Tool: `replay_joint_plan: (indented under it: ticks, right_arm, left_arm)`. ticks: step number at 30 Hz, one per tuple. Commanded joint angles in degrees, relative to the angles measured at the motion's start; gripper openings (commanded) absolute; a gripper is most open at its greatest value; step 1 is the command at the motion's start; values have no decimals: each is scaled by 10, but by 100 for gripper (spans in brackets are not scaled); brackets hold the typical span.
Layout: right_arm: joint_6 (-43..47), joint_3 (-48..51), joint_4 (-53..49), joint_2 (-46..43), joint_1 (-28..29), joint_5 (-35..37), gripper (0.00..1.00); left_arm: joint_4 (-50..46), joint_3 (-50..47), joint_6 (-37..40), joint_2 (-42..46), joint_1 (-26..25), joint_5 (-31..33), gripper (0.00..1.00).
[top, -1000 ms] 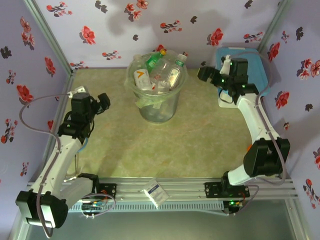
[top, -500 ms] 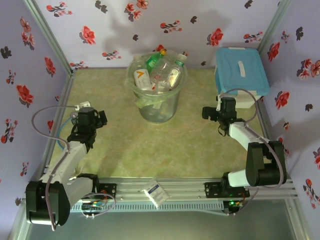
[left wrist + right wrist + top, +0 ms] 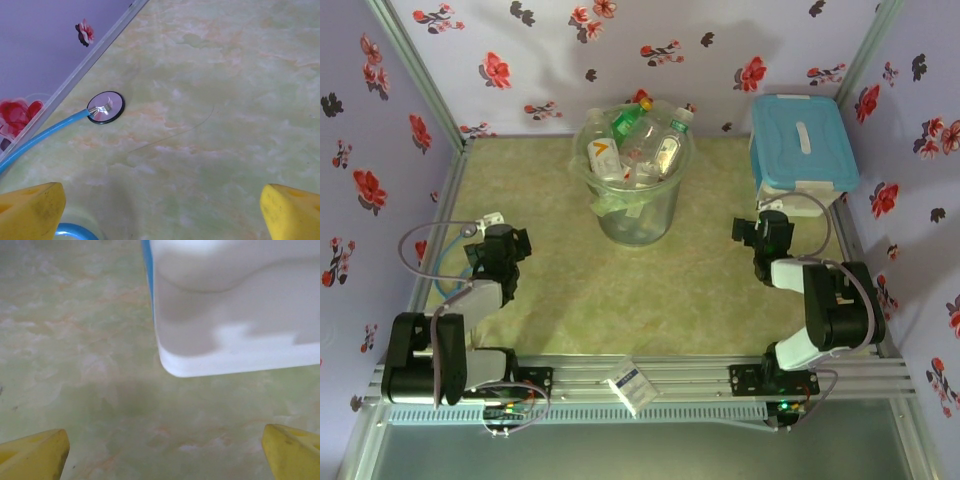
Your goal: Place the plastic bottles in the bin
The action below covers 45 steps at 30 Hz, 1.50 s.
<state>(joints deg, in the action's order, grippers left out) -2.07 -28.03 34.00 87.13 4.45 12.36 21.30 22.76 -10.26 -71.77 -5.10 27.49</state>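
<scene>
You have the bin (image 3: 640,215) at the back middle of the table (image 3: 620,290), with the plastic bottles (image 3: 630,120) piled inside it. The cooler box (image 3: 800,145) sits to the bin's right in the back corner, just behind the right gripper (image 3: 760,235). The left gripper (image 3: 505,245) is well apart on the table's left side.

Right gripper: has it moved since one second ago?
Yes. The right gripper pulled back: it was level with the cooler box, now it is on the near side of it.
</scene>
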Motion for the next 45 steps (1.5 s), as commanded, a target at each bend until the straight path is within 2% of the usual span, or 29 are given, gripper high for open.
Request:
replay_joint_plan:
  ticks: [1, 7, 9, 11, 12, 13, 15, 24, 25, 27, 28, 45]
  right_arm:
    - [-9, 21, 84, -1, -7, 23, 99]
    - [-18, 54, 144, 5, -14, 13, 99]
    - [-20, 70, 215, 37, -20, 10, 99]
    - [-24, 57, 151, 14, -20, 8, 99]
    - [-23, 61, 168, 21, -20, 8, 99]
    - [-22, 65, 194, 29, -20, 10, 99]
    - [-23, 58, 162, 19, -20, 10, 99]
    - [-23, 62, 174, 22, -21, 13, 99]
    - [-24, 62, 175, 22, -21, 13, 99]
    - [-24, 62, 174, 23, -22, 11, 99]
    - [-24, 61, 173, 22, -21, 12, 99]
    - [-25, 60, 172, 23, -23, 8, 99]
  left_arm:
    - [129, -13, 35, -15, 6, 24, 100]
    - [196, -8, 60, -57, 6, 7, 100]
    - [218, -11, 64, -65, 5, -1, 100]
    - [285, -28, 66, -90, 7, -11, 100]
    - [309, -32, 72, -103, 7, -16, 100]
    - [314, -31, 75, -111, 6, -22, 100]
    - [306, -27, 74, -112, 6, -22, 100]
    - [321, -20, 94, -151, 5, -64, 100]
    - [352, -17, 100, -179, 7, -67, 100]
    - [314, -12, 90, -165, 10, -75, 100]
    - [347, -17, 96, -177, 13, -76, 100]
    - [336, -15, 93, -174, 12, -78, 100]
